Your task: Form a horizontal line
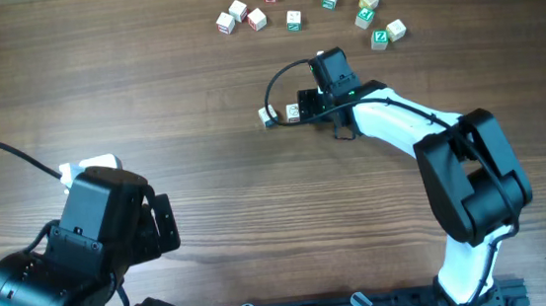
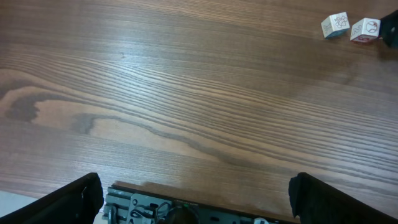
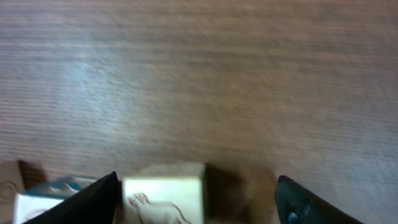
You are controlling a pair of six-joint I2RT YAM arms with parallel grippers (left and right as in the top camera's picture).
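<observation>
Toward the middle of the surface (image 1: pixel 195 170), the horizontal line (image 1: pixel 292 112) lies at the right claw (image 3: pixel 198 180), which is spread wide around its end cube (image 3: pixel 165 196). The left claw (image 2: pixel 196 180) is wide and empty. Cubes are judged light, rigid and smooth; pinch opposite flat faces with light force.

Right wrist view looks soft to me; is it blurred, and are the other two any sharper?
Right wrist: yes, blurred throughout; the small white wooden cube between the open jaws shows only a smeared reddish print. Left wrist: sharp wood grain, a pale sheen on the brown wooden table. Overhead: sharp, evenly lit, soft shadows.
</observation>
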